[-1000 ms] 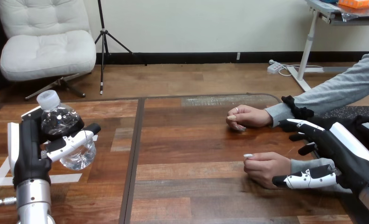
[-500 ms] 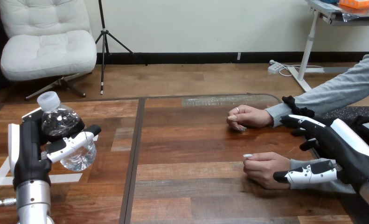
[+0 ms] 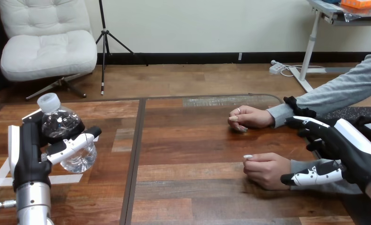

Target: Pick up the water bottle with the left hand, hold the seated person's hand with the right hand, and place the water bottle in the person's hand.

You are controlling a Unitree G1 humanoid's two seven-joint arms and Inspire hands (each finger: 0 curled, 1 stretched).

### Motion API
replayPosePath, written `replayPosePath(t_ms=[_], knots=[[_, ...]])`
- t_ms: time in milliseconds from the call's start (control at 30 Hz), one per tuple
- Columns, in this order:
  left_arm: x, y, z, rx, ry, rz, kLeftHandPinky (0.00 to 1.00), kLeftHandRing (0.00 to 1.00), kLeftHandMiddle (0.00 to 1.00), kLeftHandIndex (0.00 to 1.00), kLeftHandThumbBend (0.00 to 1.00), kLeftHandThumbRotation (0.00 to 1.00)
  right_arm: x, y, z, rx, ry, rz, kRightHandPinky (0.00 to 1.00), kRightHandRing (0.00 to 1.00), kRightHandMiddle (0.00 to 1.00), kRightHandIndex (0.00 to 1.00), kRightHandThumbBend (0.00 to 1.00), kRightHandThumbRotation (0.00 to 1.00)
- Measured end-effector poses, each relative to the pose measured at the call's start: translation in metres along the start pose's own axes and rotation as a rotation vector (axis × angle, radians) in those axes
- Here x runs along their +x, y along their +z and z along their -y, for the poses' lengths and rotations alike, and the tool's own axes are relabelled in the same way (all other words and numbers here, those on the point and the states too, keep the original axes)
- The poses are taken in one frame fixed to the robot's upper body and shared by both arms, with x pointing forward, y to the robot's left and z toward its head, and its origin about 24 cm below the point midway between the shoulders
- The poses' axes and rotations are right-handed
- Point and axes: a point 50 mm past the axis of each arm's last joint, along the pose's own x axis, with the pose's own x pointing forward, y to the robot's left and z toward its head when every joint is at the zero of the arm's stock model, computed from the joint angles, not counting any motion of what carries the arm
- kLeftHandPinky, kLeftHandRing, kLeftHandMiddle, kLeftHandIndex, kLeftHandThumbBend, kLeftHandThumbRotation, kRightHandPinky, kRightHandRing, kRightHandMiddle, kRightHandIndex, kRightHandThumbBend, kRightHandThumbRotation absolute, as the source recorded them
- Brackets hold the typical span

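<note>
The water bottle (image 3: pixel 65 130) stands almost upright, its white cap (image 3: pixel 49 101) on top, tipped slightly left. It is clear plastic with water inside. My left hand (image 3: pixel 27 150) grips it over the wooden table's (image 3: pixel 197 140) left side. My right hand (image 3: pixel 350 151) is spread loose beside the person's nearer hand (image 3: pixel 264 169).

A wooden table (image 3: pixel 197 140) of brown planks fills the foreground, with a dark seam (image 3: pixel 135 154) running front to back and strips of white tape (image 3: pixel 66 179) at its left. Beyond it lies a wood floor (image 3: pixel 188 79), a white wall (image 3: pixel 197 23) with a black baseboard (image 3: pixel 197 57), a white cushioned chair (image 3: pixel 45 44) at left, a black tripod (image 3: pixel 103 42) beside the chair, and a white desk leg (image 3: pixel 310 47) at right.
</note>
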Motion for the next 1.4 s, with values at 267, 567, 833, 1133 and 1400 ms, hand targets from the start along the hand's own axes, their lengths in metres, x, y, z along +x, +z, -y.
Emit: replayPosePath(t_ms=[267,567,833,1133,1400], knots=[[0.0,0.0,0.0,0.002,0.001,0.004,0.25,0.3,0.36,0.38,0.73,0.0,0.003,-0.004,0.0,-0.018,-0.002,-0.006,0.7,0.84,0.88,0.86,0.93,0.14],[0.0,0.0,0.0,0.001,0.001,0.006,0.25,0.3,0.36,0.38,0.74,0.0,0.007,-0.003,-0.003,-0.038,0.02,-0.001,0.72,0.86,0.88,0.86,0.98,0.17],[0.0,0.0,0.0,0.001,0.001,0.006,0.26,0.3,0.36,0.38,0.74,0.0,0.01,-0.002,-0.005,-0.082,0.048,0.001,0.72,0.86,0.88,0.87,1.0,0.17],[-0.001,0.0,-0.001,0.001,0.001,0.004,0.26,0.31,0.36,0.38,0.74,0.0,0.013,0.001,-0.002,-0.145,0.082,0.004,0.73,0.85,0.87,0.86,1.0,0.16],[-0.002,-0.001,-0.001,0.003,0.001,0.003,0.26,0.31,0.36,0.38,0.75,0.0,0.018,0.002,0.003,-0.179,0.099,0.003,0.73,0.85,0.87,0.87,1.0,0.19]])
